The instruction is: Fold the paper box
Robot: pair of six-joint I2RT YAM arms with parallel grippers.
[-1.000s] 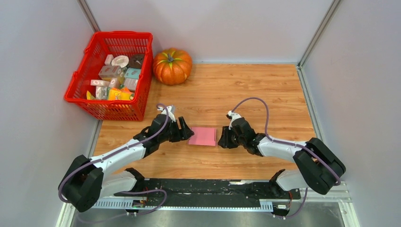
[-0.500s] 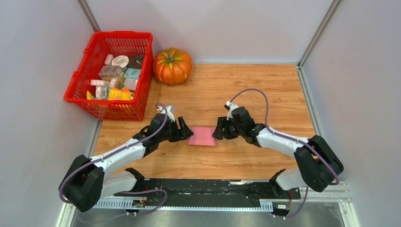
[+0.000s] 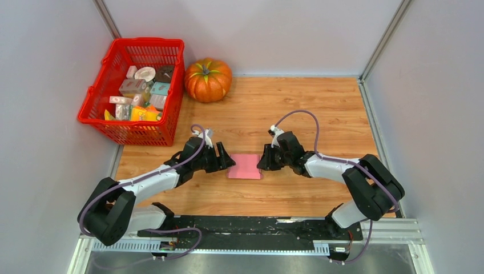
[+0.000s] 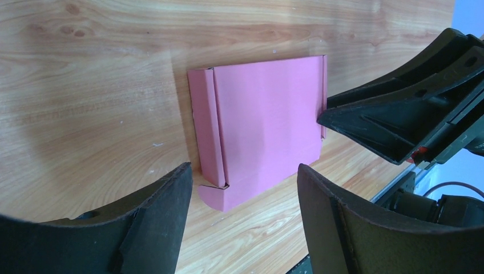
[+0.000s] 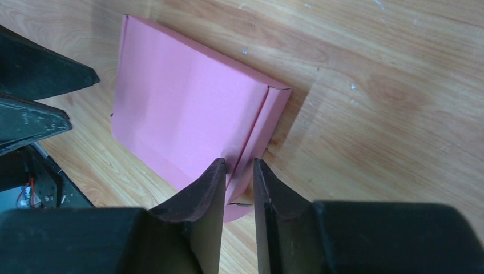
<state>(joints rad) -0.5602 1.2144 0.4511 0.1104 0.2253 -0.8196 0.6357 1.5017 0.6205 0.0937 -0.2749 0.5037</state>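
The pink paper box (image 3: 245,165) lies on the wooden table between my two grippers. It is folded into a low flat tray with raised side walls, and it also shows in the left wrist view (image 4: 262,123) and the right wrist view (image 5: 182,120). My left gripper (image 3: 228,162) is open and empty, its jaws wide apart just off the box's left edge (image 4: 244,170). My right gripper (image 3: 263,161) is at the box's right edge, its fingers nearly together with the box's right side wall between them (image 5: 238,164). It shows in the left wrist view too (image 4: 399,120).
A red basket (image 3: 94,94) full of small packages stands at the back left. An orange pumpkin (image 3: 208,80) sits next to it. Grey walls close in the table on the left, back and right.
My right gripper has moved left and a little away from me onto the box's right edge. My left gripper has stayed in place beside the box. The box has stayed in place.
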